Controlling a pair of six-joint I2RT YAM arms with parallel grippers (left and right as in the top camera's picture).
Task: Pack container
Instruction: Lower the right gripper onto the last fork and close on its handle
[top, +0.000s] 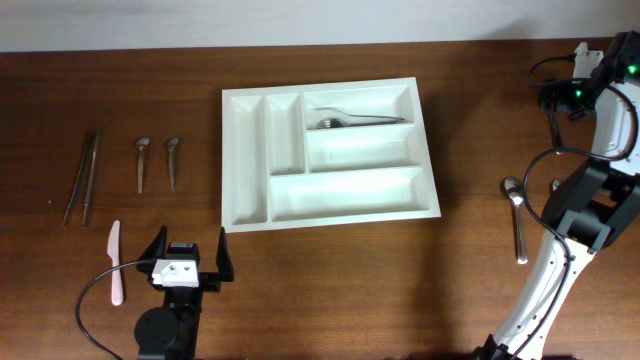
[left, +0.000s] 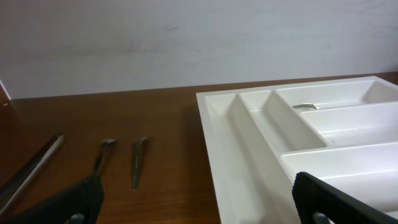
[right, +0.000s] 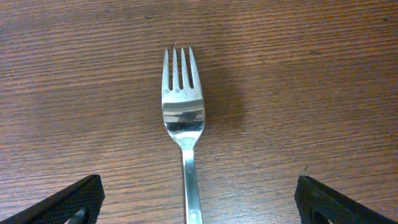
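The white cutlery tray (top: 245, 160) lies in the middle of the table, and a metal fork (top: 360, 120) rests in its top long compartment. The tray also shows in the left wrist view (left: 249, 124), with the fork's end (left: 305, 106) just visible. My left gripper (top: 190, 250) is open and empty near the front edge, just left of the tray's near corner (left: 199, 202). My right gripper (right: 198, 183) is open, its fingers on either side of a second fork (right: 182, 109) that lies flat on the wood, tines pointing away.
Left of the tray lie long metal tongs (top: 82, 175), two small spoons (top: 141, 160) (top: 172, 160) and a pink plastic knife (top: 115, 262). A larger spoon (top: 516, 215) lies right of the tray beside the right arm (top: 600, 150), which rises along the right edge.
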